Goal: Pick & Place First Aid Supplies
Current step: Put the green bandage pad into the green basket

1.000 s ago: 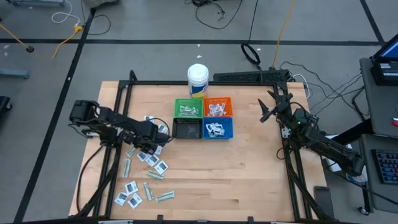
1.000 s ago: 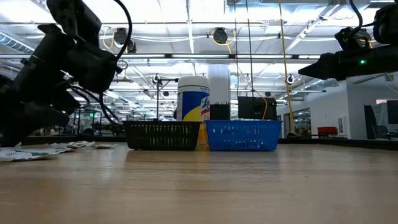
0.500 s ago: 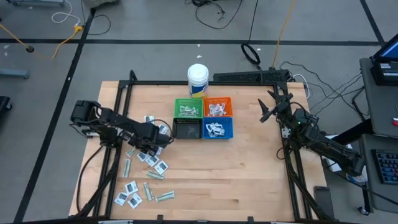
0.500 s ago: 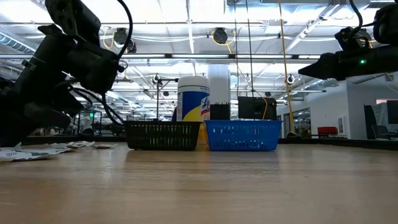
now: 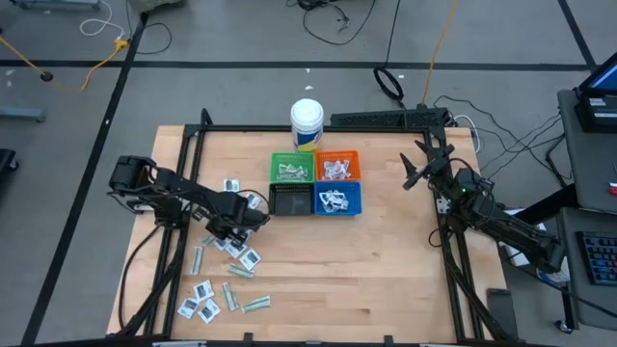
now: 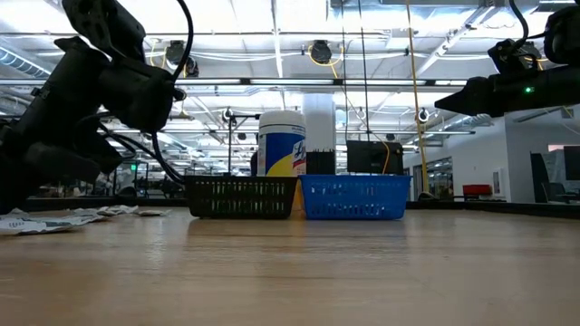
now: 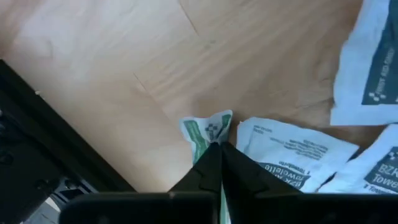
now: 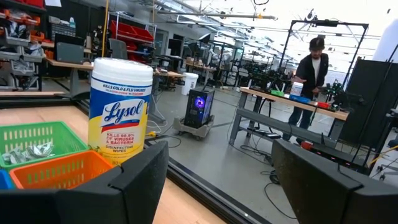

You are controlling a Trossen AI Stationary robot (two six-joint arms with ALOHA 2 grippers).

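From above, the left gripper (image 5: 234,224) reaches low over the pale wooden table (image 5: 386,260), down among the scattered small flat first aid packets (image 5: 220,280) that lie to the left of and in front of the four square plastic bins; the green bin (image 5: 291,167), the orange bin (image 5: 337,166) and the blue bin (image 5: 339,200) each hold some packets, while the black bin (image 5: 289,200) looks bare. The right gripper (image 5: 416,166) waits raised near the table's right back corner, its fingers spread apart and holding nothing. The table-level view shows the left arm bent down at the left, with a few white packets (image 6: 54,220) lying flat on the wood and the white cylindrical tub with a blue and yellow label (image 6: 282,161) standing behind the black bin. In the left wrist view the two dark fingers (image 7: 208,174) are pressed together on the end of a slim pale-green strip packet (image 7: 206,132), which lies just beside white sachets with dark print (image 7: 292,154). Such a packet is probably very light, thin and limp, with a slick wrapper, so it may droop or slip; a pinch on the crimped end seems right. The right wrist view shows that gripper's open fingers, some of the bins, the tub and the room.
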